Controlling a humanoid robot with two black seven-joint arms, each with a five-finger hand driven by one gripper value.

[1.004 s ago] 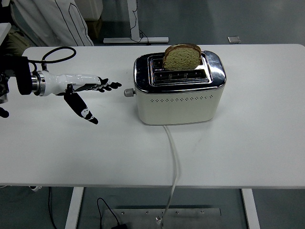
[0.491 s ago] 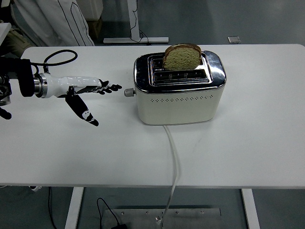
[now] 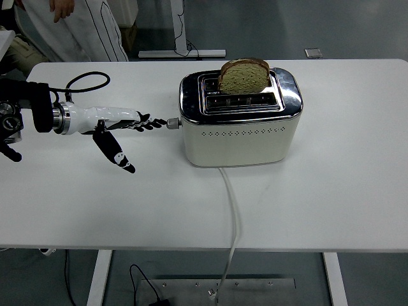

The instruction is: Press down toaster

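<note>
The cream-coloured two-slot toaster with a shiny chrome top (image 3: pixel 239 118) stands on the white counter (image 3: pixel 331 191), a little toward the far edge and roughly midway between the left and right edges. A slice of brown bread (image 3: pixel 243 75) stands upright in the rear slot, most of it showing above the chrome. On the toaster's left end, near the top, a small round grey lever knob (image 3: pixel 171 123) sticks out sideways. A white power cord (image 3: pixel 232 220) leaves the base of the near side and runs toward the near edge of the counter, then drops over it.

The left robot hand (image 3: pixel 121 124), white with black finger segments, reaches in from the left edge of the counter at about the height of the knob. It is spread open and grips nothing: the long fingers (image 3: pixel 150 122) stretch straight toward the toaster, their tips right at the knob, though actual contact cannot be made out, and the thumb (image 3: pixel 115 153) hangs down and toward the near edge, apart from the others. A black cable (image 3: pixel 86 80) loops above the wrist.

At the far left corner, beyond the counter, a person in a white garment (image 3: pixel 73 29) shows partly.
</note>
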